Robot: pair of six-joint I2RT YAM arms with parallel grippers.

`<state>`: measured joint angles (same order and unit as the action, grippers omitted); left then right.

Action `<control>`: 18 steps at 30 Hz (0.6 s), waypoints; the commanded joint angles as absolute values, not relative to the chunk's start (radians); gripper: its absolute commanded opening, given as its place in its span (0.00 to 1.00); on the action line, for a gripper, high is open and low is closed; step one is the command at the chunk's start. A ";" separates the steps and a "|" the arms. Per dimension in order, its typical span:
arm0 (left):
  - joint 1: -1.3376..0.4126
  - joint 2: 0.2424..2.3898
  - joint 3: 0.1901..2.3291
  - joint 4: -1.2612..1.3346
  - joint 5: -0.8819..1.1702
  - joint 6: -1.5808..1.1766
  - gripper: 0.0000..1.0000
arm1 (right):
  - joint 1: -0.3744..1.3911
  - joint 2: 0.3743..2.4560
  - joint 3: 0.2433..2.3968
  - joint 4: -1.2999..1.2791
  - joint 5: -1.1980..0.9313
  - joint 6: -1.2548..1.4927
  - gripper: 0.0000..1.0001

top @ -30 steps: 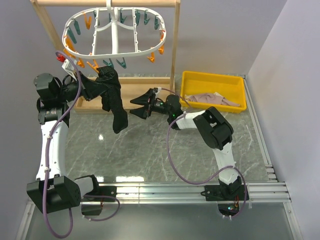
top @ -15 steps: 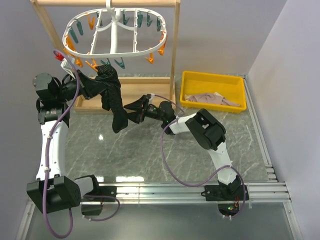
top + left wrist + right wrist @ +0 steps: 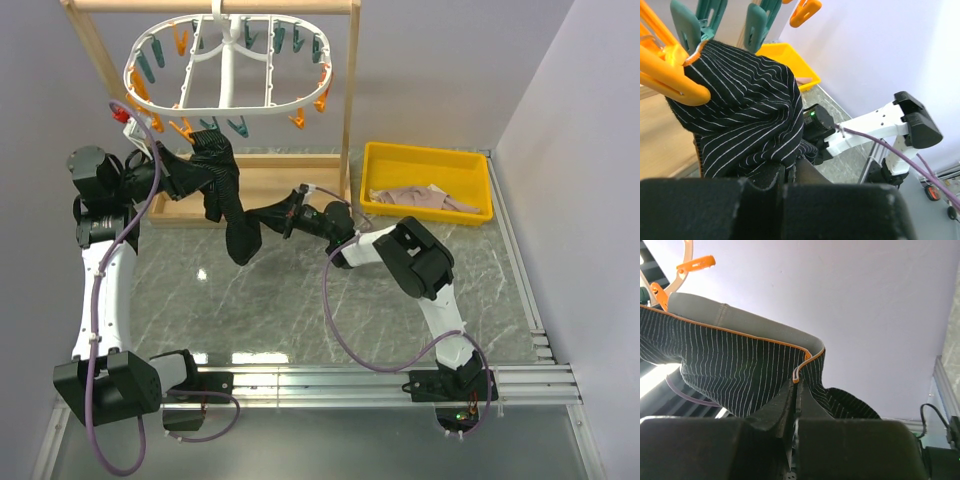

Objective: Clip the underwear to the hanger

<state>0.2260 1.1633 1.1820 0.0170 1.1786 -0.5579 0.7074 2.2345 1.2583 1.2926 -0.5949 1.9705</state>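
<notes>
Underwear point(image 3: 228, 200), black pinstriped knit, hangs just under the hanger's point(image 3: 250, 110) white oval rim. Left end effector point(image 3: 190, 170) and right end effector point(image 3: 260, 218) each clamp it tight over the marbled bench point(image 3: 280, 300).

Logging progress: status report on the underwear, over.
Left end effector and right end effector shut on underwear. Held under hanger, clip unconfirmed. No obstruction seen.

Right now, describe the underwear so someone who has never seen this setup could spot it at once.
Find the wooden frame at the back, with the white oval hanger hanging from it. Just below the hanger's front rim is the underwear, a dark garment held aloft. It is black with thin white stripes, unlike the pinkish cloth lying in the yellow tray to the right.
</notes>
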 commanded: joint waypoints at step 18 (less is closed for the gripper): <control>0.198 1.220 1.241 -0.308 0.722 -0.227 0.16 | 0.523 1.821 1.163 1.025 -0.871 1.413 0.00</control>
